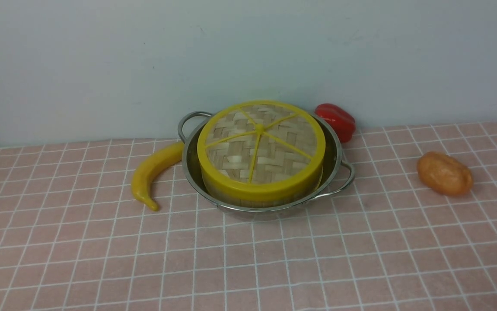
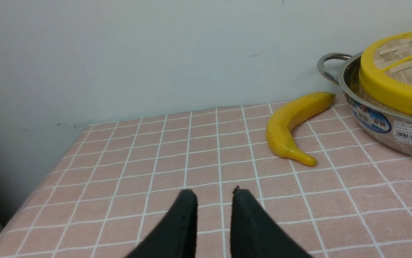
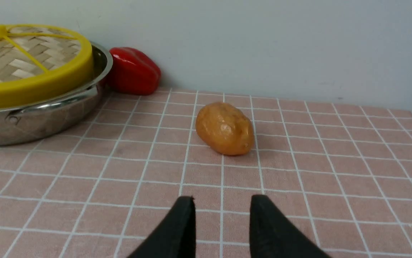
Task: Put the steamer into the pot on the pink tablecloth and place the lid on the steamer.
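Starting at the left, a banana [image 1: 153, 172] lies just beside the pot [image 1: 337, 149] on the pink tablecloth [image 1: 274, 263]. Inside the pot sits the steamer [image 1: 248, 199], its lid [image 1: 260, 147] already capping it, so the task looks complete. Rightward lie a red pepper [image 1: 336, 121] and a potato [image 1: 444, 173]. The left gripper [image 2: 213, 195] and right gripper [image 3: 222, 202] hover low over bare cloth, jaws slightly parted, holding nothing.

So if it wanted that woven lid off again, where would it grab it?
Probably by the lid's thick yellow rim, coming straight down from above, fingers pinching one edge. It lies flat on the steamer inside the pot, whose wall shields the sides, so only the raised rim offers a firm hold.
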### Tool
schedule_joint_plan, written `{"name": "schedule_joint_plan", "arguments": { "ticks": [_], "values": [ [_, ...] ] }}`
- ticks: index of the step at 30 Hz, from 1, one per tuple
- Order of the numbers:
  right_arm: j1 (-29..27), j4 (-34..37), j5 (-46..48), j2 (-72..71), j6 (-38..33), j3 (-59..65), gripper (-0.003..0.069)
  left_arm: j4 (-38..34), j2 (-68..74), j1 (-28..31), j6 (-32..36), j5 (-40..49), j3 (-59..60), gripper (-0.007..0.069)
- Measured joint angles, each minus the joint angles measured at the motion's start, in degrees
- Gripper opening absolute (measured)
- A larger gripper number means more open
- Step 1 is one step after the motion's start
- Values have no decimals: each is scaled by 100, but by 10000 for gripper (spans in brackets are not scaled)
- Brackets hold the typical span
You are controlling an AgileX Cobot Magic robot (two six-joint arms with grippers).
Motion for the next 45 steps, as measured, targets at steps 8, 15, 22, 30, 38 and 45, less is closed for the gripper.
{"name": "schedule_joint_plan", "arguments": {
  "ticks": [8,15,22,30,38,45],
  "values": [
    [0,28,22,0,0,0,240,0,0,0,0,0,0,149],
    [0,52,22,0,0,0,240,0,0,0,0,0,0,159],
    [0,71,22,0,0,0,240,0,0,0,0,0,0,190],
    [0,71,22,0,0,0,240,0,0,0,0,0,0,210],
    [0,71,22,0,0,0,240,0,0,0,0,0,0,222],
    [0,71,22,0,0,0,240,0,0,0,0,0,0,232]
  ]
}}
